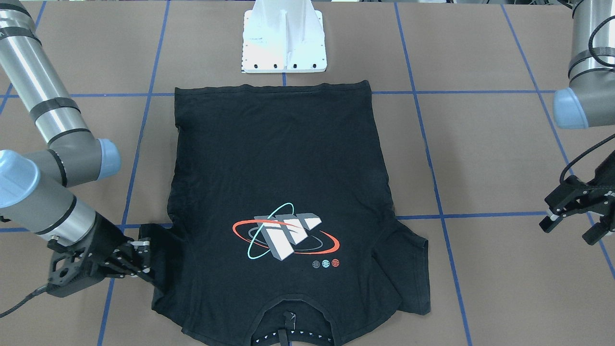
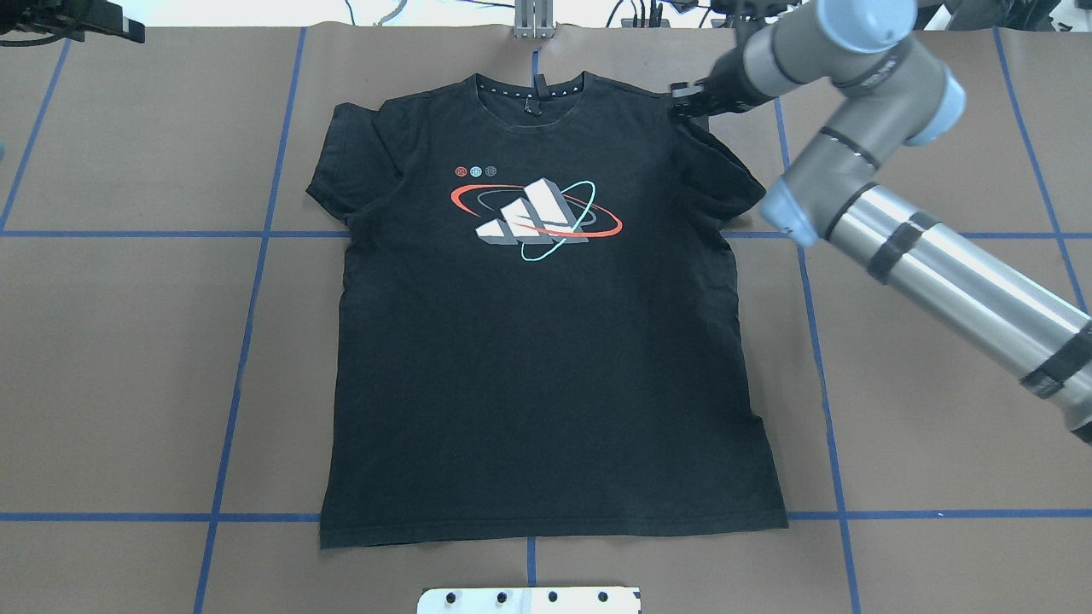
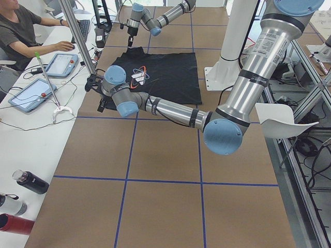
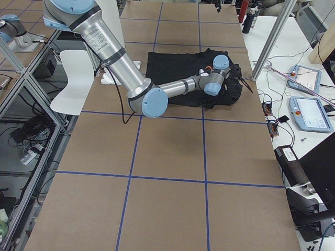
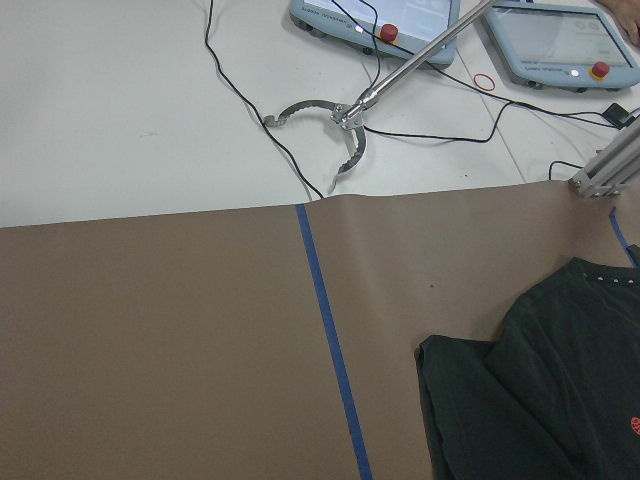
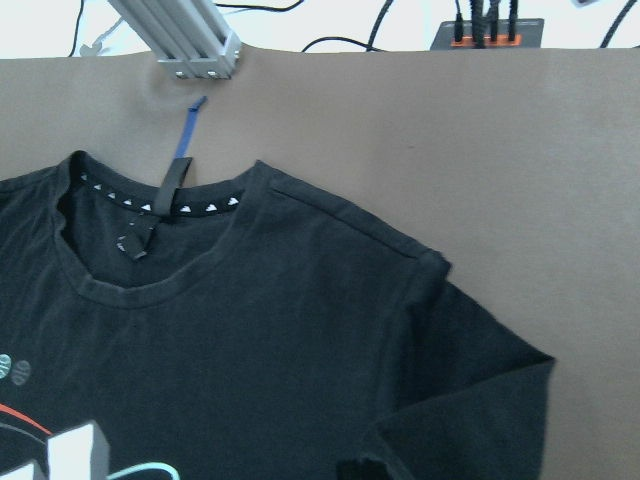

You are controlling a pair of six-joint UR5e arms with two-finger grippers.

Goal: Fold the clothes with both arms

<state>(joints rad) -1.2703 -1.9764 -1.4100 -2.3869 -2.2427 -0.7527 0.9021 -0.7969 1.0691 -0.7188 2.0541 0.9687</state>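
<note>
The black T-shirt lies flat and logo-up on the brown table, collar away from the robot's base. My right gripper sits low at the edge of the shirt's sleeve. Its jaws are shut with the sleeve edge between them, and it also shows in the overhead view. The right wrist view shows the collar, shoulder and that sleeve partly lifted. My left gripper is open and empty, off the shirt beside the other sleeve. That sleeve shows in the left wrist view.
The white base plate stands just past the shirt's hem. Blue tape lines cross the table. A white side table with tablets, cables and a grabber tool runs along the far edge. An operator sits there.
</note>
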